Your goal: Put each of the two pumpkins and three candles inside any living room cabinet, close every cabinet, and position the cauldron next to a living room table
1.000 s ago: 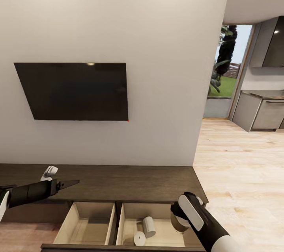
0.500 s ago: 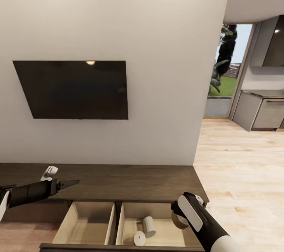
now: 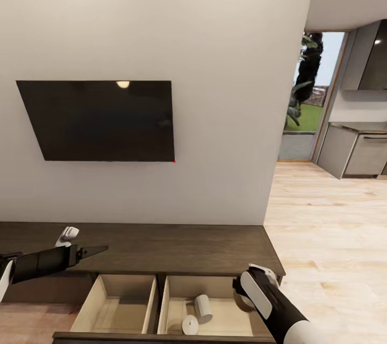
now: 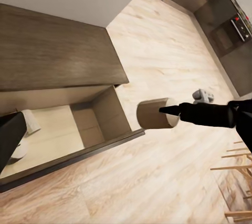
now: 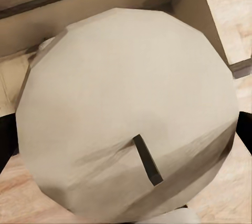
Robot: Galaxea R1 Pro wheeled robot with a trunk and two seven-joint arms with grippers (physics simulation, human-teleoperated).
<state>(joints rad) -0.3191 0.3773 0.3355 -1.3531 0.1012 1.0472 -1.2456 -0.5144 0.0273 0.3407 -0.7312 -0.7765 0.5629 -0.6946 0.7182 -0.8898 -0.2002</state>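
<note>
Your right gripper (image 4: 167,110) holds a fat beige candle (image 4: 153,113) tight at the right end of the long dark-brown wooden cabinet (image 3: 161,247), over its open drawer (image 3: 215,322). Your left gripper (image 3: 99,250) looks open and empty.

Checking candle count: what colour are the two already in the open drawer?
White candles in the pale-beige drawer; clearest in the head view.

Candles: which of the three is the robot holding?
The beige candle in the right gripper, above the right end of the open drawer. The two white candles lie inside it.
</note>
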